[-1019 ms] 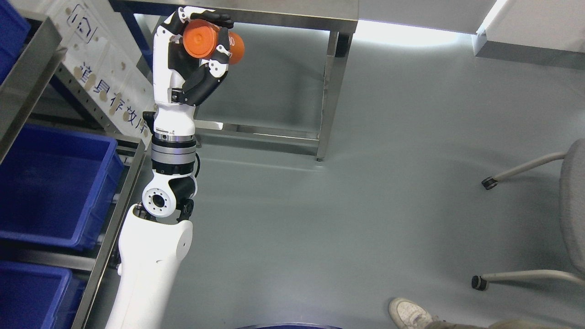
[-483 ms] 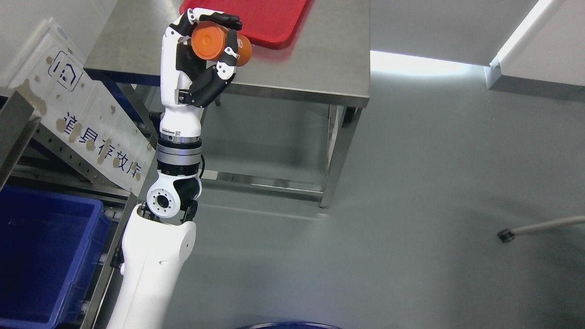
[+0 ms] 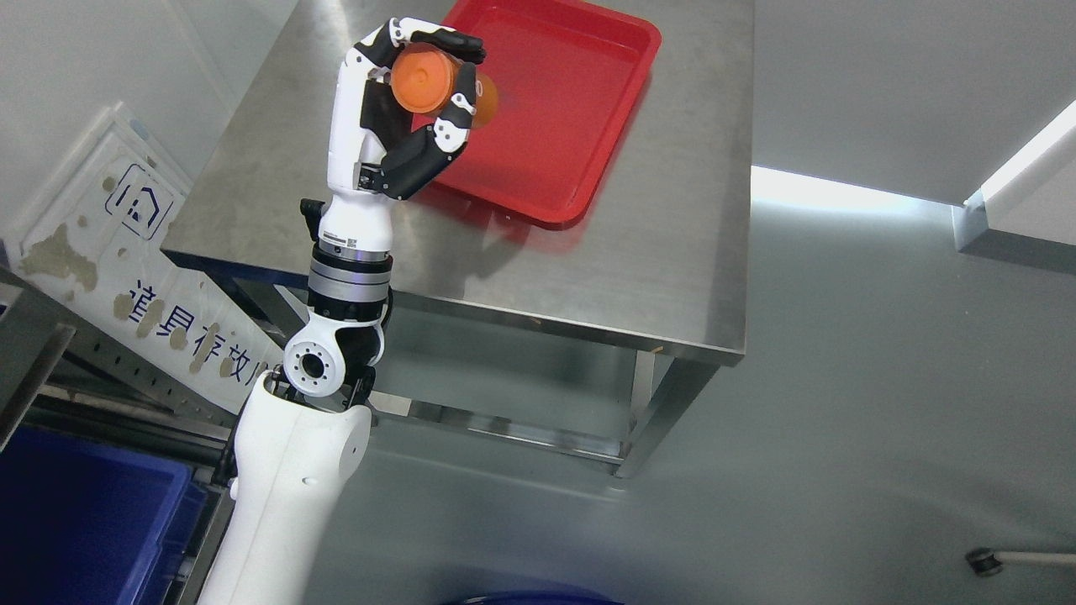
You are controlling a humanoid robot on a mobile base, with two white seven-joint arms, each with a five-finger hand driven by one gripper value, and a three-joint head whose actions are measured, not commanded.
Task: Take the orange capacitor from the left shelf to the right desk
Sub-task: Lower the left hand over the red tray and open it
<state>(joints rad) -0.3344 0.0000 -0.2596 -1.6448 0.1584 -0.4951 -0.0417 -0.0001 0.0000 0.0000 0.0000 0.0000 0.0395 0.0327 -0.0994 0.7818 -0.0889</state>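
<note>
Capacitor (image 3: 433, 77) in left robot hand (image 3: 403, 109) — red tray (image 3: 588, 126) behind

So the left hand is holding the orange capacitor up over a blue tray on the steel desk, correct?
Not quite: the tray is red, not blue, as the head view shows. The rest holds: the left hand grips the orange capacitor above that tray on the steel desk.

The left robot hand (image 3: 403, 109) grips the orange capacitor (image 3: 437, 80) above the red tray (image 3: 580, 109) on the steel desk (image 3: 672, 269).
</note>
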